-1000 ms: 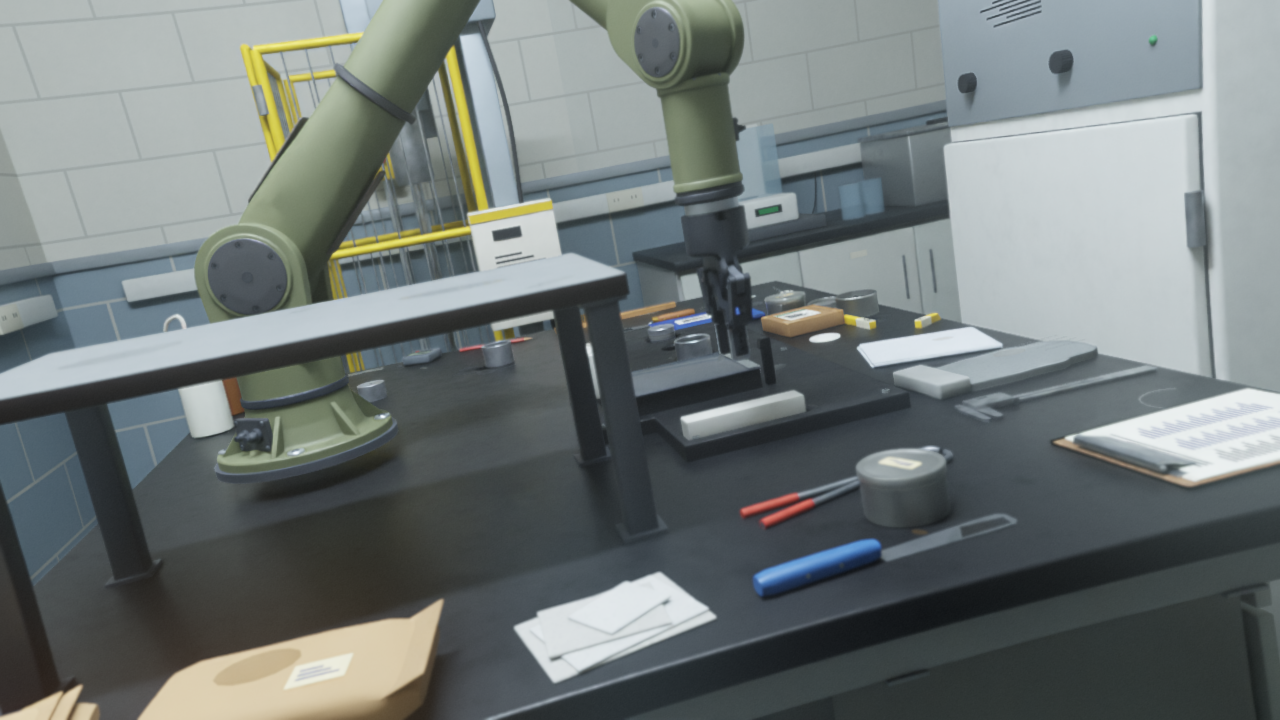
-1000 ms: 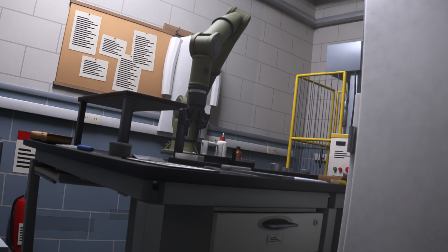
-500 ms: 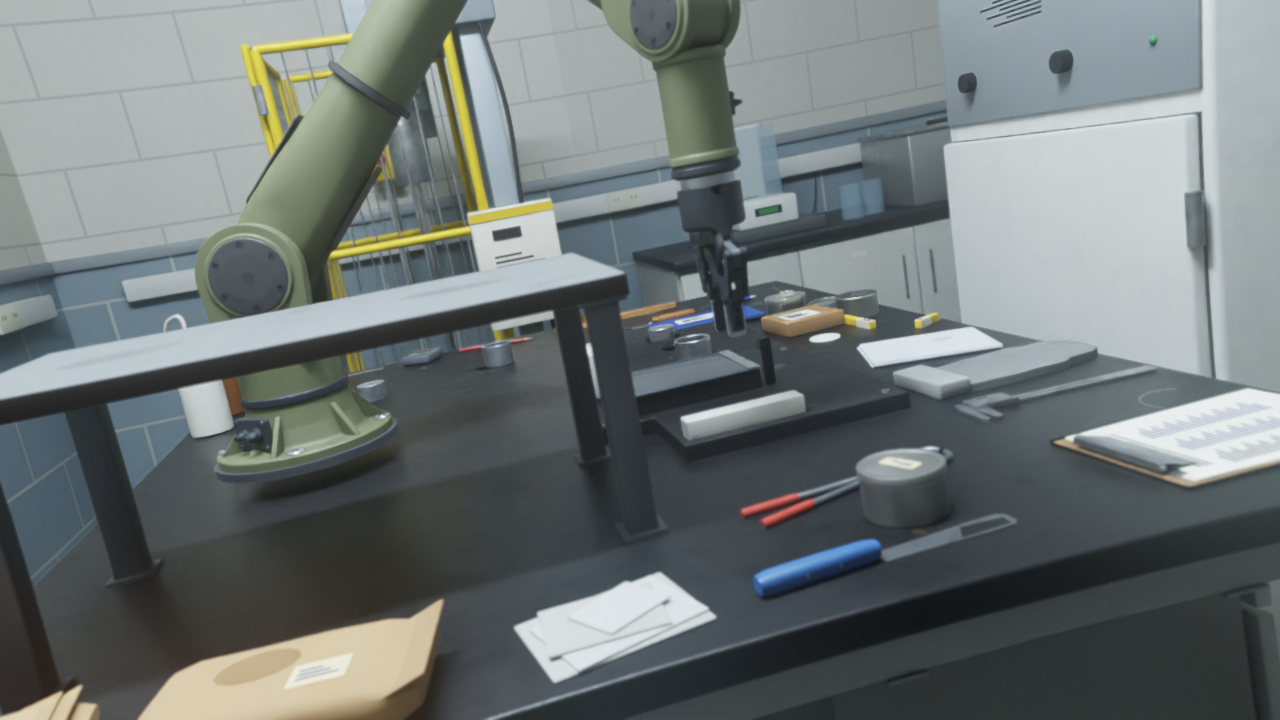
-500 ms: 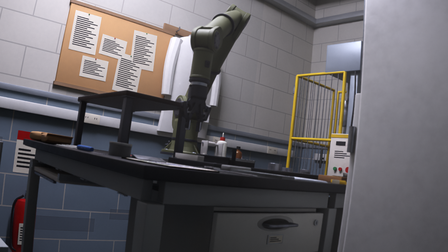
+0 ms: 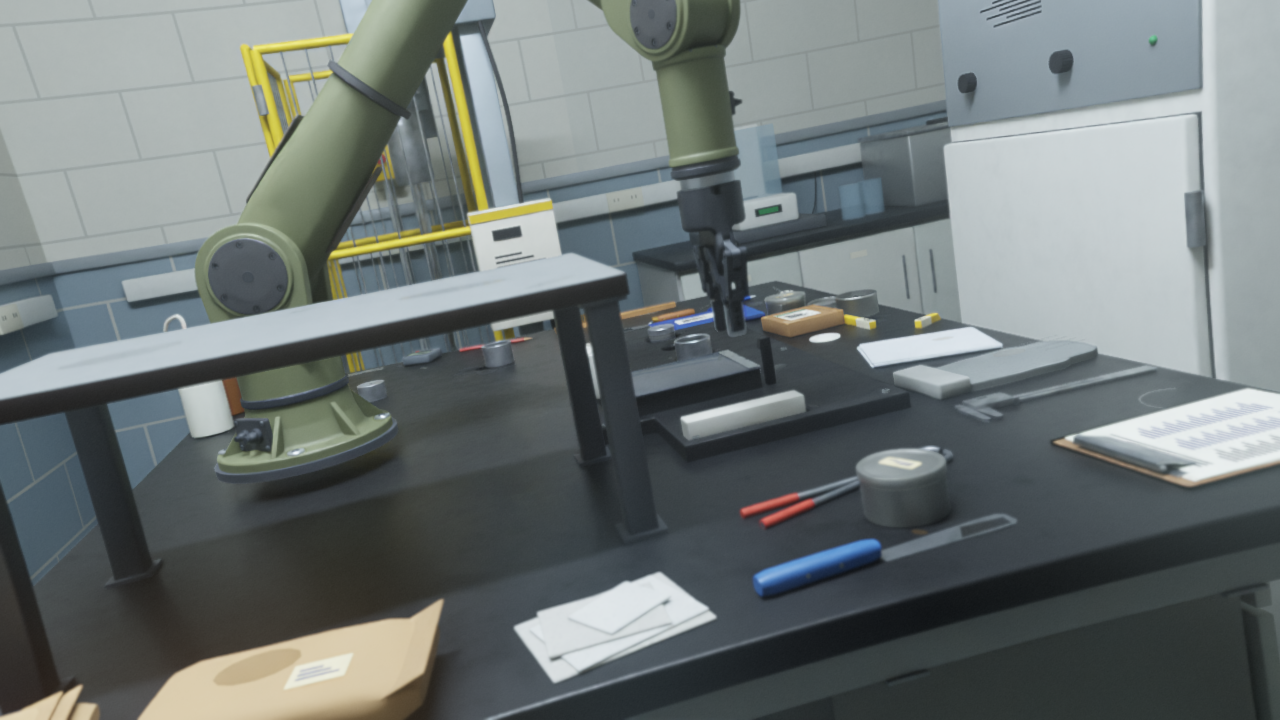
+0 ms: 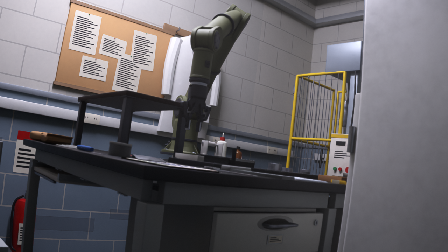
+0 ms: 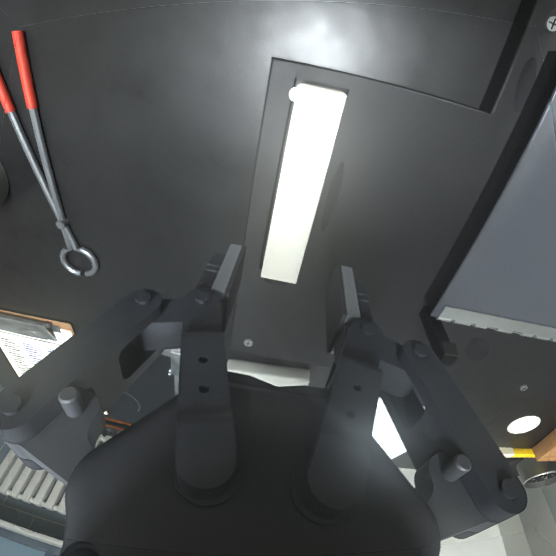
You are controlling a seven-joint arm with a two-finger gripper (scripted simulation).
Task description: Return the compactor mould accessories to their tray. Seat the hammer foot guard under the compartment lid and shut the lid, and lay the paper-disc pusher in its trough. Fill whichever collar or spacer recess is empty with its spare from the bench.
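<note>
My gripper point(image 5: 729, 315) point(image 7: 285, 290) hangs above the near side of the dark tray point(image 5: 770, 398), fingers pointing down. A white bar, the paper-disc pusher point(image 5: 742, 414) point(image 7: 304, 181), lies in the long trough at the tray's near edge. The grey compartment lid point(image 5: 694, 372) point(image 7: 503, 259) lies flat on the tray's left part, with a short black post point(image 5: 767, 360) beside it. A grey ring point(image 5: 692, 345) sits behind the tray, and a similar one point(image 5: 497, 353) lies further left on the bench. What lies under the lid is hidden. My gripper is open and empty.
A grey cylindrical tin point(image 5: 902, 486) stands near the front edge beside red-handled tongs point(image 5: 797, 500) and a blue-handled spatula point(image 5: 877, 548). A raised shelf point(image 5: 304, 322) on legs spans the bench's left side. Calipers point(image 5: 1047, 390), papers and a clipboard point(image 5: 1181, 436) lie to the right.
</note>
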